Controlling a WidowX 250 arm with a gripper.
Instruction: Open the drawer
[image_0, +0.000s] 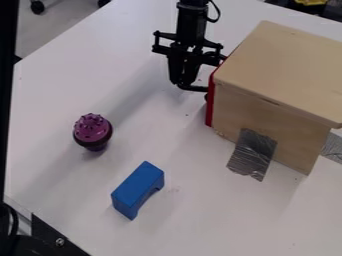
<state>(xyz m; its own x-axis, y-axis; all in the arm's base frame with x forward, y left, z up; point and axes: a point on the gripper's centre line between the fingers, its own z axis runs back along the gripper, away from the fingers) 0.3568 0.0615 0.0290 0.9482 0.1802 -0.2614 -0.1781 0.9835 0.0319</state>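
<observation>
Tool (183, 83) hangs upper centre, at black handle (194, 88); mostly closed. Red drawer front (210, 104) sits against wooden box (284, 70).

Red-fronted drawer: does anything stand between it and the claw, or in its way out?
Nothing visible stands between the claw and the red drawer front. The claw itself hangs before it; the purple toy cupcake and blue arch block appear to be off its way out.

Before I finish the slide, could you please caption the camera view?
Gripper beside the red drawer front of a wooden box, purple toy and blue block on a white table.
</observation>
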